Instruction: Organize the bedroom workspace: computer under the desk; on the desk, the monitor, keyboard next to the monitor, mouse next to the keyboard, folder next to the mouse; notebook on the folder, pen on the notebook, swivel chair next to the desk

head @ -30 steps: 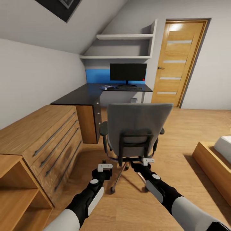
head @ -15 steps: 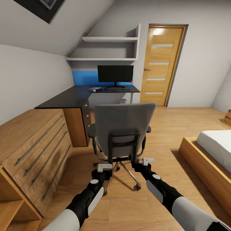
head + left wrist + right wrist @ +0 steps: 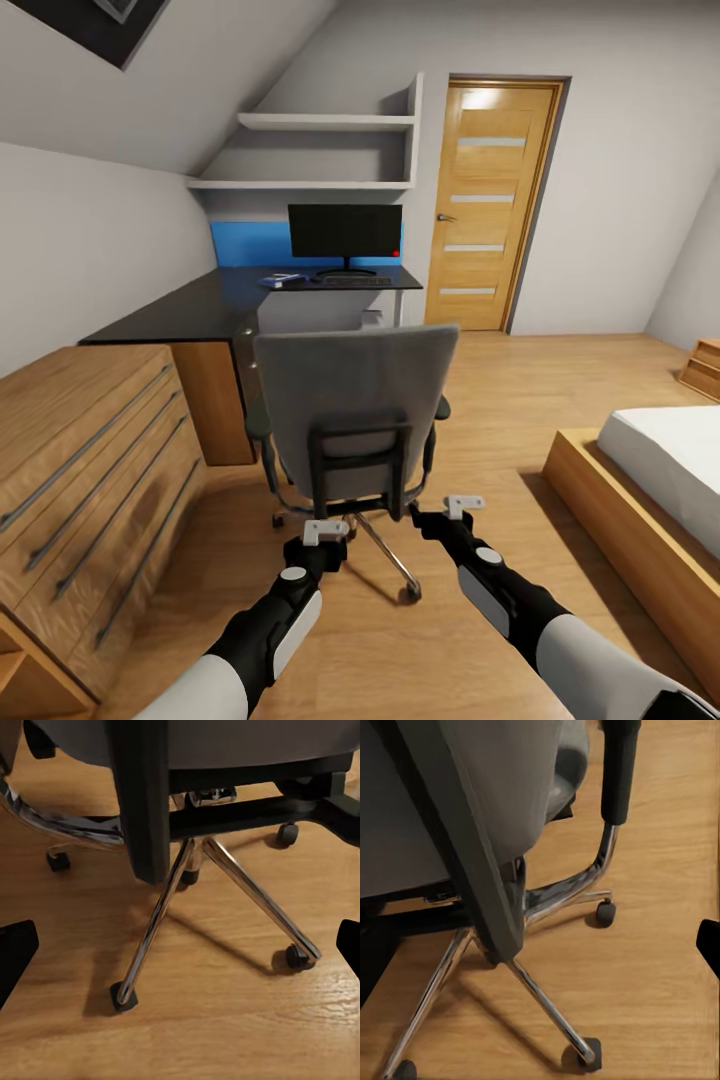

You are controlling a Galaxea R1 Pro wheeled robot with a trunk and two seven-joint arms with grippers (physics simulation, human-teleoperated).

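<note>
The swivel chair [image 3: 352, 400] stands in the middle of the floor with its grey backrest toward me, hiding the seat. Both arms reach toward its base. My left gripper [image 3: 316, 545] is open, its fingers wide apart before the chrome legs [image 3: 225, 881]. Beside the right armrest post [image 3: 611, 840], my right gripper [image 3: 436, 522] is open too. Farther back is the black desk [image 3: 190, 310] with the monitor [image 3: 345, 230] and the keyboard [image 3: 356, 281] on it. A flat blue and white thing, apparently the folder [image 3: 280, 279], lies left of the keyboard. Mouse, notebook and pen are too small to tell.
A light wooden chest [image 3: 90, 460] with bar handles lines the left wall. A bed [image 3: 650, 480] on a wooden frame stands at the right. A wooden door [image 3: 490, 200] is behind the desk's right end, and a pale box [image 3: 372, 318] sits under the desk.
The whole view has slid, so the camera moved: desk, chest and door sit further left and more bed shows. The chair stays just ahead of both open grippers.
</note>
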